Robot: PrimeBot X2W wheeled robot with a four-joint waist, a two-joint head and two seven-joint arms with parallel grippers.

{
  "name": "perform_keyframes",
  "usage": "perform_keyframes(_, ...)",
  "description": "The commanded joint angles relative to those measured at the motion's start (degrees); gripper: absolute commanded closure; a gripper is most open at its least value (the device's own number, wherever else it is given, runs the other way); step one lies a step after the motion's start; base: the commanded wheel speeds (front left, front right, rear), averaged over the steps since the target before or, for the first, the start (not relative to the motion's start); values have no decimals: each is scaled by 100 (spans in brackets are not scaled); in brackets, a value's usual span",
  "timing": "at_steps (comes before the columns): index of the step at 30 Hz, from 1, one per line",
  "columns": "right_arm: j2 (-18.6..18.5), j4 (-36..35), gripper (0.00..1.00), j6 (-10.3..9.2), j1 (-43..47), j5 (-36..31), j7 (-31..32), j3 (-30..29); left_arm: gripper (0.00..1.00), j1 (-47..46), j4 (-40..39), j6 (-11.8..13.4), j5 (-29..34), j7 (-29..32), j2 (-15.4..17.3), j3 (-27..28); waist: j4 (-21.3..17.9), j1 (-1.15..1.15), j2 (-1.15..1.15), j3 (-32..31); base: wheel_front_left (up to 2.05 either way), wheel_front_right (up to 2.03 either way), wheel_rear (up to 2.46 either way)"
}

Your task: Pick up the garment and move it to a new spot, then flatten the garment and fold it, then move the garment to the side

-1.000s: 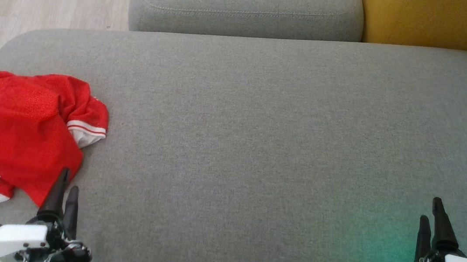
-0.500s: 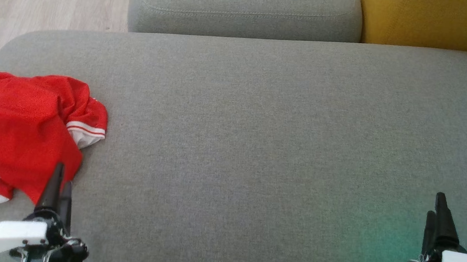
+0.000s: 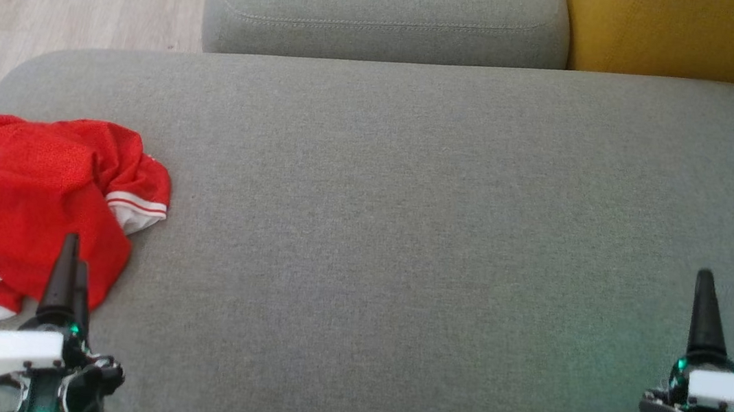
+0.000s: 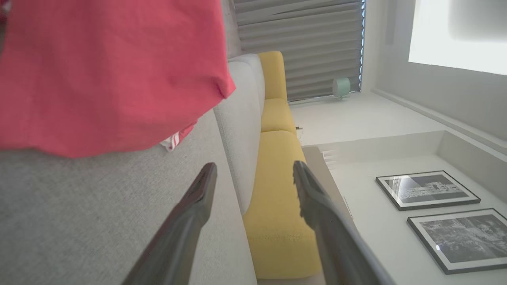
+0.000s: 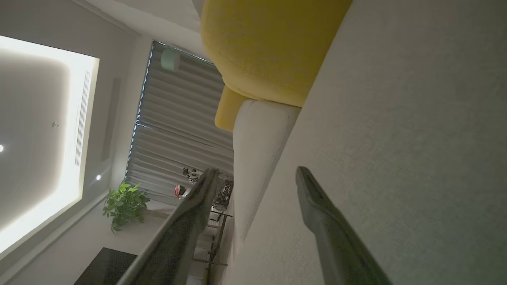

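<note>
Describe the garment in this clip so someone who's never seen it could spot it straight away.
Start at the wide grey sofa seat spanning the head view. At its left end, by the left gripper, lies a crumpled garment. It is bright red with white trim, against the plain grey around it.

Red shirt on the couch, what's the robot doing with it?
The robot seems to be getting ready to pick up the crumpled red-and-white mesh shirt, which lies bunched at the left end of the grey fabric sofa seat. Its left gripper is open, with its fingers pointing at the shirt's near edge, and it grips nothing yet. The right gripper is open too, over bare seat far to the right. The shirt is not yet flattened or folded.
</note>
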Motion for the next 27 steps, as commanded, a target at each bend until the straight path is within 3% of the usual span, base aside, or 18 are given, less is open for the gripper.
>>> perform_keyframes(1, -33, -334, 0, -1, -361, -385, -90, 57, 0, -382, -332, -31, 206, -75, 76, 131, -5, 0, 0, -6, 0, 0, 0)
perform_keyframes(11, -37, -700, 0, -2, -485, -1614, -242, 123, 0, -412, -843, 70, 990, -225, 81, 7, -34, 0, 0, -5, 0, 0, 0)
perform_keyframes(27, -52, -872, 0, -2, -336, -3708, -512, 579, 0, -319, -1362, 329, 2739, -493, 90, -592, -127, 0, 0, -13, 0, 0, 0)
